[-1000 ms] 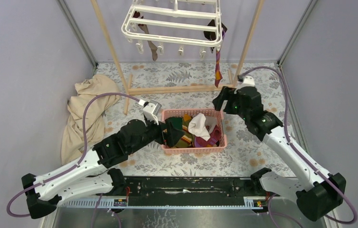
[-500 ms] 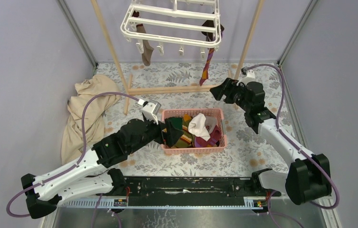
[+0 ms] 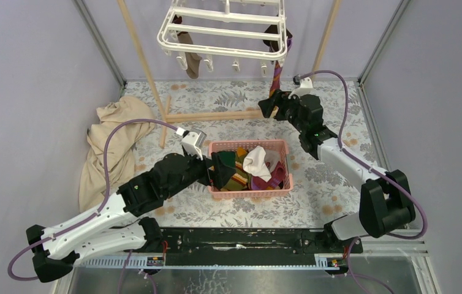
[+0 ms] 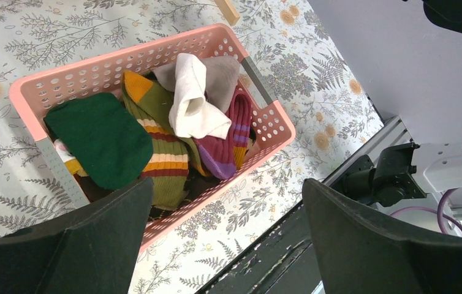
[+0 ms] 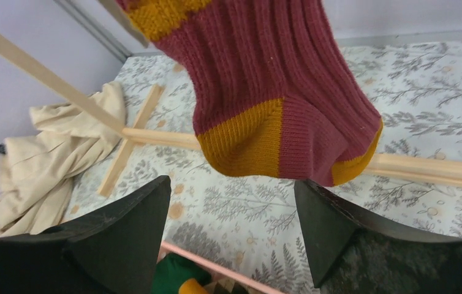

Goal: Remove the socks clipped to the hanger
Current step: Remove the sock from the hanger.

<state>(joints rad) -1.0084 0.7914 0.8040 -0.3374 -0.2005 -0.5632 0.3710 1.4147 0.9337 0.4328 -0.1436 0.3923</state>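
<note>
The hanger [image 3: 222,51], cut off at the top edge, is carrying a brown sock [image 3: 190,60] and a maroon sock [image 5: 277,79], whose clip is hard to make out. The right pincer [image 5: 231,202] is standing released with the maroon toe just above its gap; the left pincer [image 4: 225,208] is hovering released over the basket [image 4: 124,61].

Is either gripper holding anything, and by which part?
Nothing is held. The left gripper is open above the basket; the right gripper stands open at the toe of the hanging maroon sock, not clamped.
</note>
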